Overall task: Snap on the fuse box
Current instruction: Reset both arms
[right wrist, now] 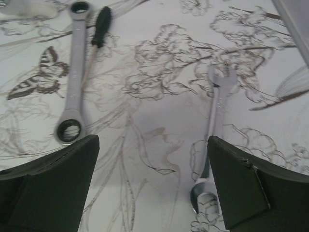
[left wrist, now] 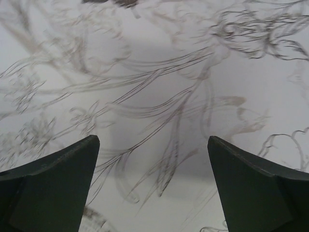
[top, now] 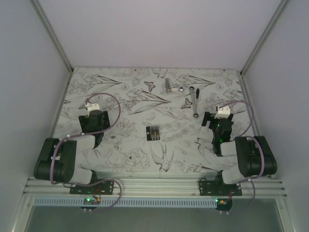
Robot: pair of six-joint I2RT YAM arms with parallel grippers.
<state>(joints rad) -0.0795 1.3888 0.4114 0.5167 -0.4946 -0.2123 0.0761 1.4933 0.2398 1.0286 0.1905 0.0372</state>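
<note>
Both claws stand wide apart, with nothing between their fingers. Under my left gripper [left wrist: 152, 140] the wrist camera shows only flower-printed cloth [left wrist: 193, 72] across the gap. My right gripper [right wrist: 152, 140] hangs over the same cloth. A silver ratchet wrench [right wrist: 72, 77] lies just beyond one of its fingers, with a black-handled screwdriver [right wrist: 99, 34] beside the wrench's far end. A spanner [right wrist: 216, 111] runs down alongside the other finger, its lower end partly hidden behind it. From the overhead view I see the fuse box [top: 154, 132], a small black square, lying flat on the cloth roughly midway between the two arms, well apart from both grippers.
</note>
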